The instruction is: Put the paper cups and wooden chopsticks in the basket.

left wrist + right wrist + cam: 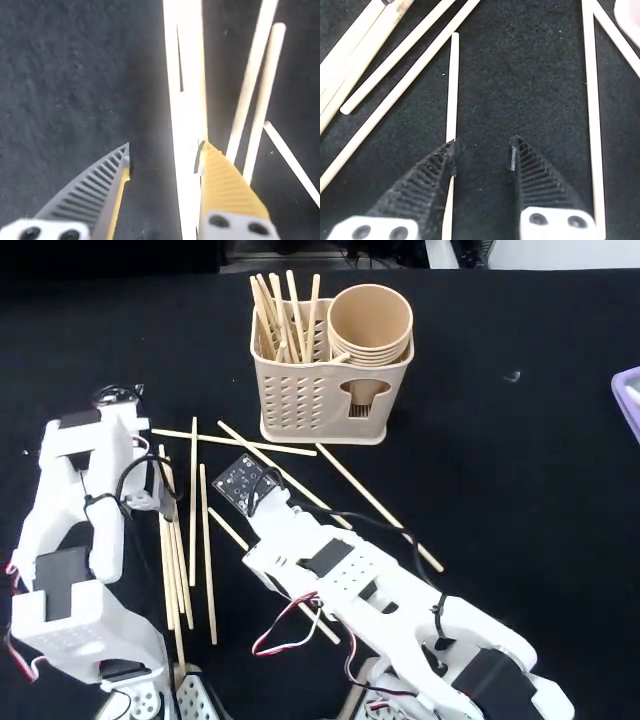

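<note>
Hovering over chopsticks, left gripper partly open

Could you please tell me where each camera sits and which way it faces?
High view: fixed above the black table, looking down on the beige slotted plastic basket, loose wooden chopsticks, and the white left arm and right arm.
Left wrist view: on the left arm, looking down past the open left gripper at chopsticks.
Right wrist view: on the right arm, looking down past the open right gripper at chopsticks.
Shared: loose chopsticks on the black table.
</note>
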